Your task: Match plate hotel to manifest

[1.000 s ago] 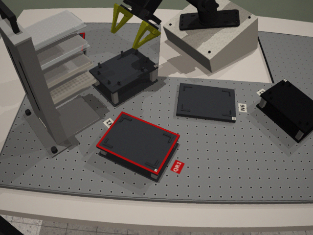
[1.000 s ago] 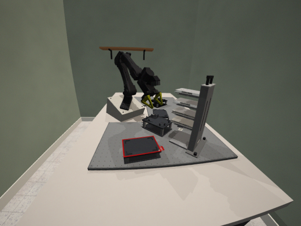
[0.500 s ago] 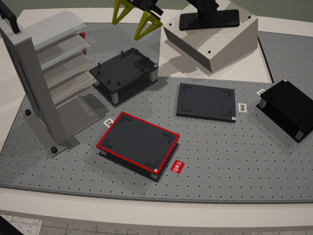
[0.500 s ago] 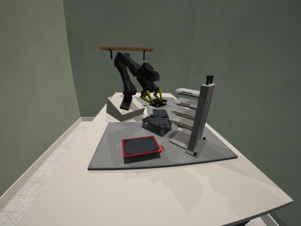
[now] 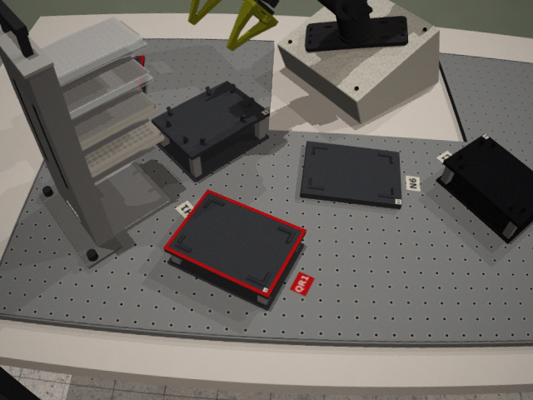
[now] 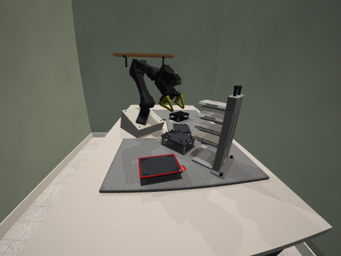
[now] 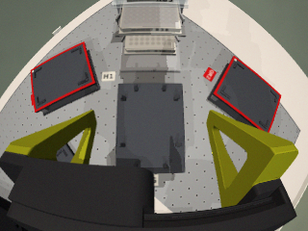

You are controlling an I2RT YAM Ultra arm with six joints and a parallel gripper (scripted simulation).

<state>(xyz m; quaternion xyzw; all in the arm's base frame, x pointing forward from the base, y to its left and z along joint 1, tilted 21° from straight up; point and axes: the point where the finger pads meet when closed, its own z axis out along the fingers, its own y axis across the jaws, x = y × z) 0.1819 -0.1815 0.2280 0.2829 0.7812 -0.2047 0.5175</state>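
Overhead, the gripper (image 7: 150, 148) is hanging with its yellow jaws spread wide and gripping nothing. Well below and ahead of them, the plates (image 5: 124, 144) are sitting on the shelves of hotel H1 (image 5: 41, 112), beyond the pegged nest (image 5: 211, 118)

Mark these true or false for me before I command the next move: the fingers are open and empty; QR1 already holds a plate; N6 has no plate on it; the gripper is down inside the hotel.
1. The gripper fingers are open, holding nothing. True.
2. QR1 holds a plate. False: its red-bordered top shows only the corner locators.
3. N6 carries no plate. True.
4. The gripper is inside the plate hotel. False: it hangs in the air above the pegged nest, clear of the hotel.
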